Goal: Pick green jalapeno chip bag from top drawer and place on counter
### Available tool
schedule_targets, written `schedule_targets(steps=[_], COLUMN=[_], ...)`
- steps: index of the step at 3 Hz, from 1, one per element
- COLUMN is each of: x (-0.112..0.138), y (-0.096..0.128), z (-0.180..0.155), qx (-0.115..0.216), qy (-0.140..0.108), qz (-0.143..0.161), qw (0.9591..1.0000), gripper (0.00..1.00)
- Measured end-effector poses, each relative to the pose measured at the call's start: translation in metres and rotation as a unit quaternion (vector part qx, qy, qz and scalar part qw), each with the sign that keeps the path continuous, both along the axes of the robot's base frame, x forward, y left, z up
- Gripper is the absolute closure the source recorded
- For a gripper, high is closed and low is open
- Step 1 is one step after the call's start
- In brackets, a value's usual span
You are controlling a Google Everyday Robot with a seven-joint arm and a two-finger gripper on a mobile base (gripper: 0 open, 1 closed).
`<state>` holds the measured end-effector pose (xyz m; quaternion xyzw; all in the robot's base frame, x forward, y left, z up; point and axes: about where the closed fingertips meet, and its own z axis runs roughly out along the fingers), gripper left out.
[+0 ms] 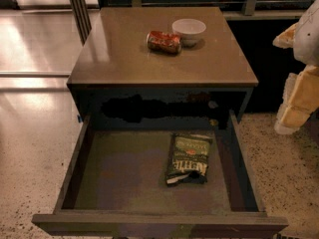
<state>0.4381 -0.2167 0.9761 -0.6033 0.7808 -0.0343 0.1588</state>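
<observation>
While jaws far R, 1 bag

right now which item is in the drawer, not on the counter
The green chip bag, lying in the top drawer; the red can and white bowl sit on the counter. The gripper hangs at right.

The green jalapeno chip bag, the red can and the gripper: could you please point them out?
green jalapeno chip bag [188,158]: camera view, bag's middle.
red can [164,41]: camera view, its side.
gripper [299,96]: camera view, right edge, pale body.
</observation>
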Motion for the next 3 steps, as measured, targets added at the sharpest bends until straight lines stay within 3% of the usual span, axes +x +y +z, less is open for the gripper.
schedule_targets(steps=[2,3], x=[-0.001,-0.015], y=[0.003,0.019], z=[-0.011,-0.052], qx=[0.000,0.009], qy=[0.000,-0.009], qz=[-0.001,-0.011], qw=[1.0000,0.9999], gripper=[0.00,0.00])
